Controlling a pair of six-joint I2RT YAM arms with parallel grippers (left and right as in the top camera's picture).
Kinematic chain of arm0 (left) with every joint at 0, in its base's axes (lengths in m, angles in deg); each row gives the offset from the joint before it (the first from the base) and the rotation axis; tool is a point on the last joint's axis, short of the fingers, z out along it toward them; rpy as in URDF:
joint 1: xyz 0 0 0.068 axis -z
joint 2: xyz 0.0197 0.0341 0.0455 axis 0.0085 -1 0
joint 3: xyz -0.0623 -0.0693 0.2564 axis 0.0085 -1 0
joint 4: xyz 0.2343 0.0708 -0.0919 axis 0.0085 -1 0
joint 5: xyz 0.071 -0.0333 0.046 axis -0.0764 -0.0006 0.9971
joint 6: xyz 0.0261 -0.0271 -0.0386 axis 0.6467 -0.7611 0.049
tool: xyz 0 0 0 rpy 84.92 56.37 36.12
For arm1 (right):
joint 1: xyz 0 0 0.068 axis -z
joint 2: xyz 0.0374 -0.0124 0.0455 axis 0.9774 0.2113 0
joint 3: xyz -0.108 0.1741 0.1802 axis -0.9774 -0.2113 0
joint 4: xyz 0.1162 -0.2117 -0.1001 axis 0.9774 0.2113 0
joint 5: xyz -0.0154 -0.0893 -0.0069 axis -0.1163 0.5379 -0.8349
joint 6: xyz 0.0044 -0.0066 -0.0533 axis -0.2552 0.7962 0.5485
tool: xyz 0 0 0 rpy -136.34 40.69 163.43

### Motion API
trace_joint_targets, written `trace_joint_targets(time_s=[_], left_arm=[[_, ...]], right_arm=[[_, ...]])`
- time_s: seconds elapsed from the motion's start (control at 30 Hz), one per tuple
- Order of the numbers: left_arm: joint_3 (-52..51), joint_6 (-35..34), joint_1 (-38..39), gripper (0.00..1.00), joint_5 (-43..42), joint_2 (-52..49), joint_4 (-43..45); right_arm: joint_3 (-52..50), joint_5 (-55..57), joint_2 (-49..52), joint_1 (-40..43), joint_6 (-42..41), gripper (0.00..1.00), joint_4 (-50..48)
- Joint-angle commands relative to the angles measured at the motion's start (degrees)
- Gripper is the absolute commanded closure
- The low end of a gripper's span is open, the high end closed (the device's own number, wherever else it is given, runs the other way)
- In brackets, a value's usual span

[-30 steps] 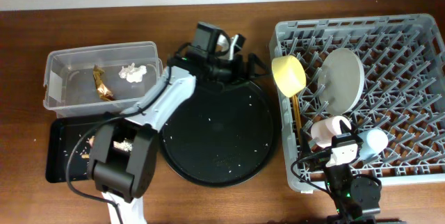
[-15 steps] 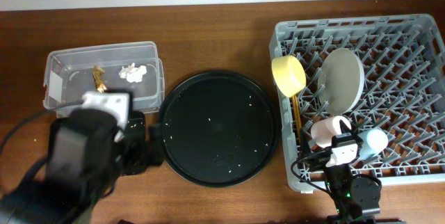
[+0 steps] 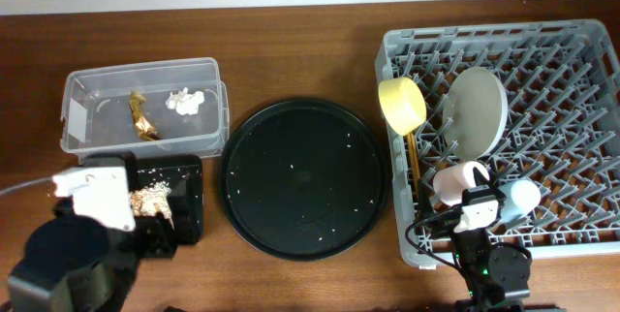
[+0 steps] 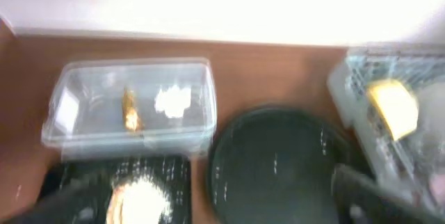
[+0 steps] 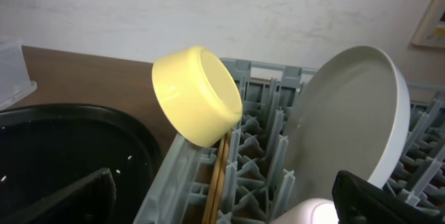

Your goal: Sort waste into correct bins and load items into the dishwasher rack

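Observation:
The clear tub [image 3: 87, 136] holds the gold foil wrapper [image 3: 142, 116] and the white tissue [image 3: 186, 102]. The black rectangular tray [image 3: 189, 201] holds beige food scraps [image 3: 150, 196] and is partly hidden by my left arm [image 3: 82, 244]. The grey rack [image 3: 572, 70] holds the yellow bowl [image 3: 402, 104], plate [image 3: 477, 110], chopsticks [image 3: 414, 162], pink cup [image 3: 457, 181] and blue cup [image 3: 526, 196]. My left gripper [image 4: 215, 210] is open and empty above the scraps [image 4: 142, 196]; this view is blurred. My right gripper [image 5: 222, 210] is open and empty, near the chopsticks [image 5: 219, 175] and below the bowl [image 5: 198, 95].
A large round black tray [image 3: 303, 176] with a few crumbs lies between the bins and the rack. My right arm [image 3: 484, 259] sits at the rack's front edge. The plate [image 5: 348, 126] stands upright in the pegs.
My left arm has swung back from the far side of the round tray to the front left, over the black rectangular tray. The right arm has not moved.

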Motion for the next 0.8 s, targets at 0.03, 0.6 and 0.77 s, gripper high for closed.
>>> trace_joint_targets(time_s=[0.03, 0.6, 0.77], left_arm=[[-17.8, 8.3, -7.4, 0.0, -7.1, 9.9, 19.6], [-82.2, 8.4, -13.7, 0.0, -16.4, 43.5, 69.8], [-82.1, 8.4, -13.7, 0.0, -16.4, 43.5, 62.8]], right_arm=[[-0.3, -0.7, -0.4, 0.4, -0.5, 0.02, 0.2], [-0.3, -0.7, -0.4, 0.4, -0.5, 0.02, 0.2], [-0.3, -0.7, -0.4, 0.4, -0.5, 0.02, 0.2]])
